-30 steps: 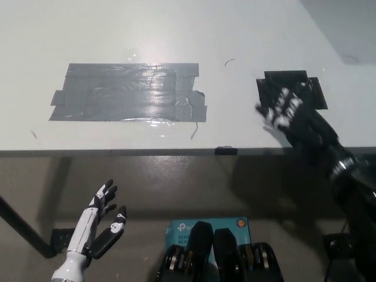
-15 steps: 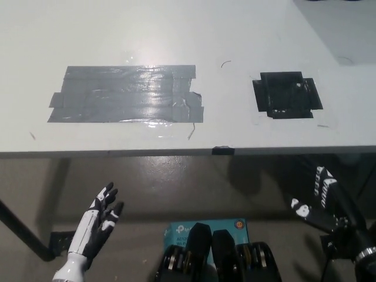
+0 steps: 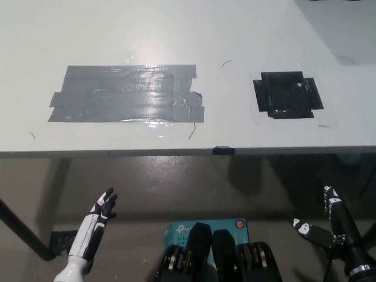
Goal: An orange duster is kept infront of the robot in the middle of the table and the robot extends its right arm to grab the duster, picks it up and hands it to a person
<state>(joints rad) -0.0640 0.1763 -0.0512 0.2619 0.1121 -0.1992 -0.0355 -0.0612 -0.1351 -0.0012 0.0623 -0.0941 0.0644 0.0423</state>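
Lowered over the last second: black right hand (image 3: 333,226), off the far-right black tape square (image 3: 288,94) and down in front of the near edge of the white tabletop (image 3: 235,35), now hanging at the lower right. Fingers (image 3: 330,197) spread apart, holding nothing. Still at the same height: white left hand (image 3: 97,220), resting at the lower left in front of the tabletop edge, fingers loosely apart and empty.

No orange duster to be seen anywhere: not on the tabletop, not in either hand. Only the wide patch of shiny grey tape (image 3: 126,94) in the middle and the black square to its right. Cannot tell whether already handed over or simply out of view; judged from the empty, lowered hand, probably past the handover, or at rest with no grab begun.

Risks from here:
- Reaching again with nothing there: would close on bare tape.
- Raising the right hand straight up from where it hangs: unlikely to knock the near edge of the tabletop, being in front of it, not beneath.
- Mistaking the glare on the grey tape for a thing to grasp.
- Swinging low toward the blue cardboard box (image 3: 205,226) on the floor: possible bump.
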